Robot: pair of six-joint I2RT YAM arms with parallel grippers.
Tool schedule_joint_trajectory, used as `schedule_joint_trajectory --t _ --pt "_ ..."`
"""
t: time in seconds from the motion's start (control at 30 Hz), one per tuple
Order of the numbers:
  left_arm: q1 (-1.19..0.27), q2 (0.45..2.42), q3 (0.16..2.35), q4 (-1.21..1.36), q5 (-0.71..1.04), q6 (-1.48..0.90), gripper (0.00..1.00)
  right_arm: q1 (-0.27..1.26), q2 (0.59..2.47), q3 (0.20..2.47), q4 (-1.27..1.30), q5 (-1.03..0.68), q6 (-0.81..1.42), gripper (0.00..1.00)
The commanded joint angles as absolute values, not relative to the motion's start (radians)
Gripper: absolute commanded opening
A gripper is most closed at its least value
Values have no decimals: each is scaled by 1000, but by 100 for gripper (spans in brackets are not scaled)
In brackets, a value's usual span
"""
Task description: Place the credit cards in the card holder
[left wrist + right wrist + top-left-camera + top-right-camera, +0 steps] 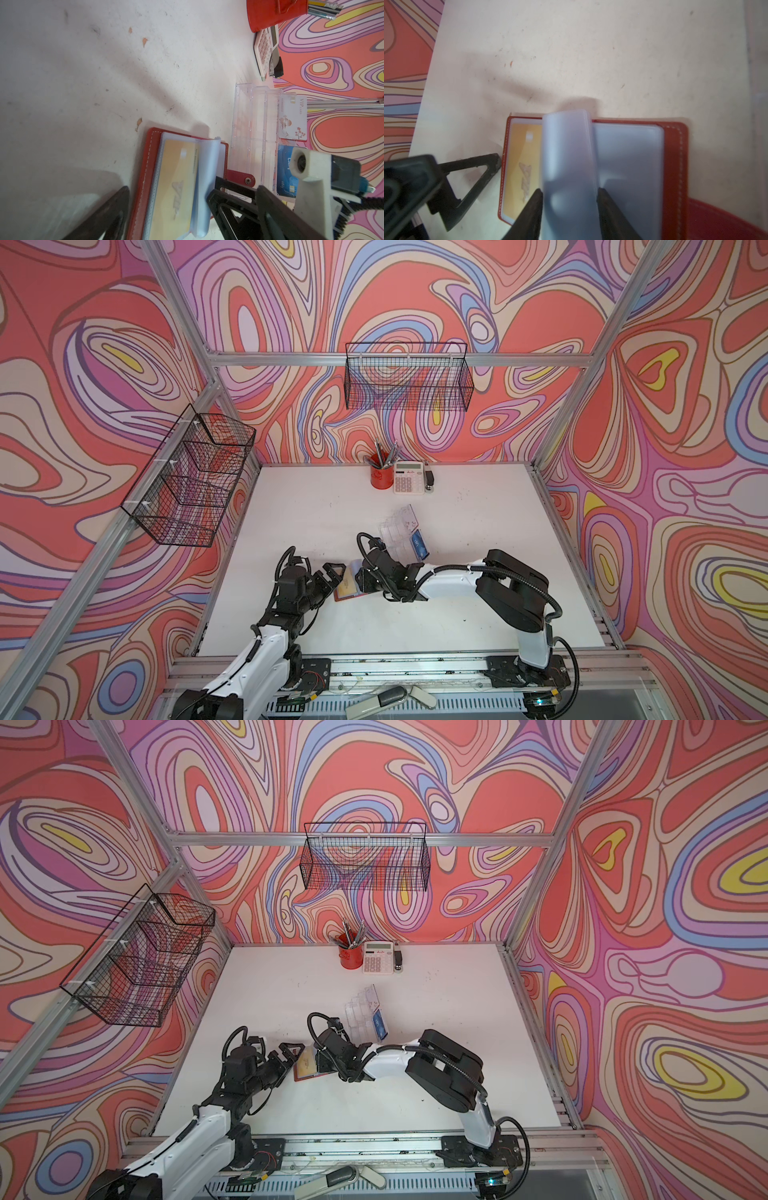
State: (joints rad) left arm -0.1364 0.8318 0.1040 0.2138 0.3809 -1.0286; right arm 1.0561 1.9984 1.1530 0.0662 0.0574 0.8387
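The card holder (pixel 341 596) (pixel 675 166) is a red wallet lying open near the table's front middle. A yellow-gold credit card (pixel 178 176) (pixel 523 162) sits in its left clear sleeve. A bundle of frosted sleeves (pixel 569 155) stands bowed up from the spine. My right gripper (pixel 569 190) (pixel 360 574) has one finger against each side of that bundle. At the wallet's left edge, my left gripper (pixel 192 188) (pixel 337 578) is open and holds nothing. A blue credit card (pixel 419 546) (pixel 285 172) leans in a clear acrylic stand (pixel 397 539) behind the right arm.
A white VIP card (pixel 293 118) stands in the same clear stand. At the table's back edge are a red pen cup (pixel 381 477), a calculator (pixel 408 477) and a small stapler (pixel 430 481). Two wire baskets (pixel 409 377) hang on the walls.
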Motion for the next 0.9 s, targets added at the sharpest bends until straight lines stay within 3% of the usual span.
schedule_joint_trajectory --t 0.0,0.47,0.87 --pt "-135 822 102 218 381 -1030 96 1039 2051 1157 87 -32 873 46" --pt "-134 813 101 201 365 -1022 96 962 2073 1194 114 -91 817 50" --pt "-134 827 104 212 367 -1022 96 963 1967 1113 226 -161 829 47"
